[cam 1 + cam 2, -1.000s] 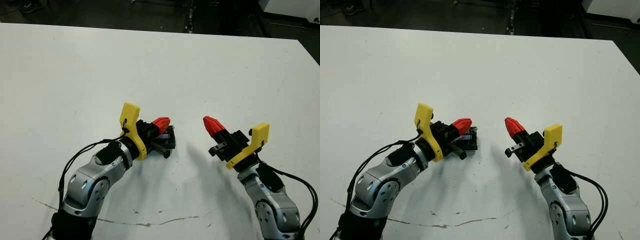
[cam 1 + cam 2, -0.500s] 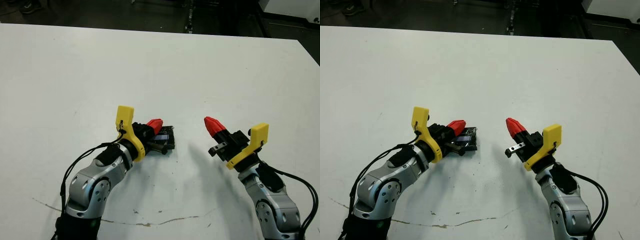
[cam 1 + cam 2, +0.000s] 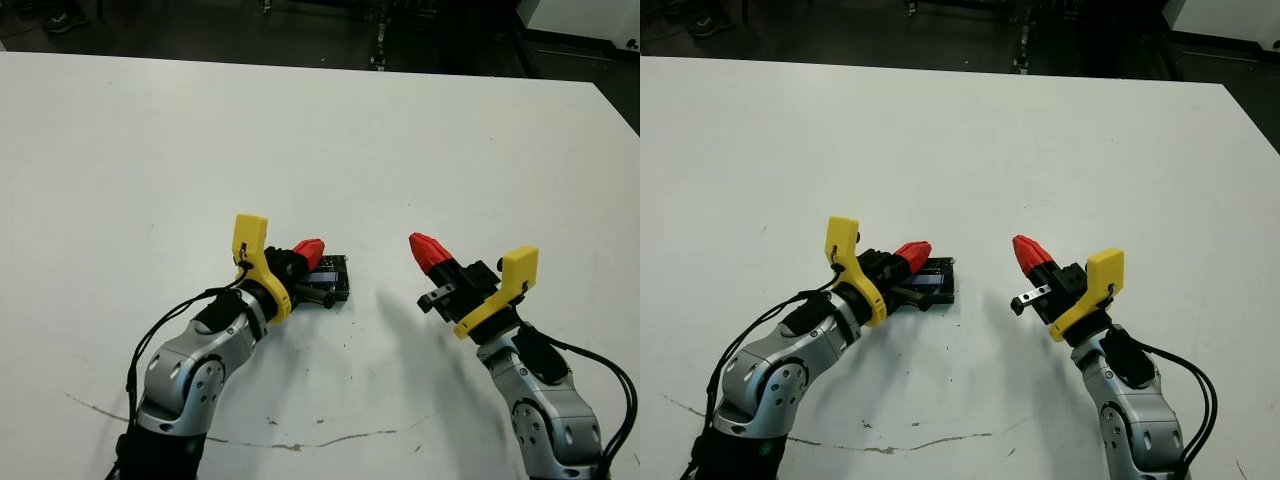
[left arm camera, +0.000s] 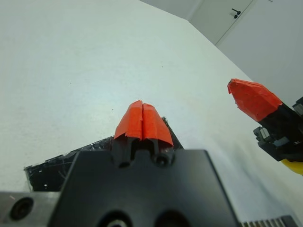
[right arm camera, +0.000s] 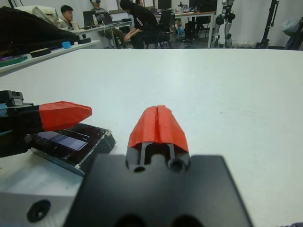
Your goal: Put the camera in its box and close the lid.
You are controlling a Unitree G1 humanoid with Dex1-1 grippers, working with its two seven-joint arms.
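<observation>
Apparently the job was close to finished. On the counter [image 3: 150, 150], the lid [image 5: 75, 143] lay flat, speckled black with its shiny strip window facing up, and it seemed to sit squarely over the box, whose own walls could hardly be told apart beneath it. No camera showed anywhere on the bare surface, so my guess is that it was already inside, though nothing proved that outright.

From the head view the covered box lay near the middle of the counter toward the robot's edge, at about 7 o'clock from centre. The left pincer [image 3: 308, 251] was closed, its two red tips pressed together and gripping nothing; it hung right over the lid's far edge, at roughly 11 o'clock of the lid, either touching or just above it; which, I could not tell. The right pincer [image 3: 428, 250] was likewise closed and empty, held clear above the counter at 3 o'clock from the lid, well apart from it.

What seemed left was small: perhaps a last press to seat the lid fully, then drawing both arms away. Whether the lid was already snapped down all round could not be judged. People sat at desks far beyond the counter.
</observation>
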